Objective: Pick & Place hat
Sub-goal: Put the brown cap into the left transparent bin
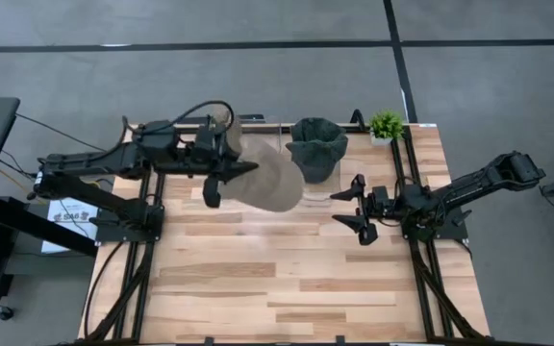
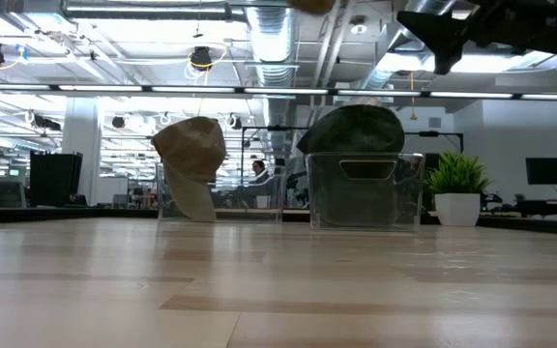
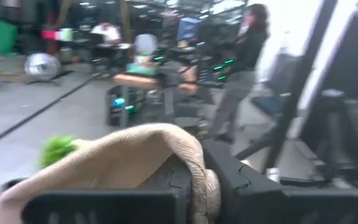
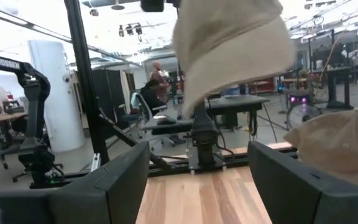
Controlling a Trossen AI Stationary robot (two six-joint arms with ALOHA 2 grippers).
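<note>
High view: left gripper [image 1: 221,178] clamped on tan hat [image 1: 269,180], raised over table [image 1: 287,279] beside clear bin [image 1: 316,154] holding dark hat [image 1: 317,139]. Right gripper [image 1: 357,209] spread open, empty, arm extended low.

Low view: second tan hat [image 2: 190,162] on far bin.

Left wrist view: hat fabric [image 3: 135,155] pinched between fingers [image 3: 241,180].

Right wrist view: fingers [image 4: 120,177] apart.

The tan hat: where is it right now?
In the high view the tan hat hangs from the left gripper above the table's far-middle, just left of the clear bin holding a dark hat.
</note>
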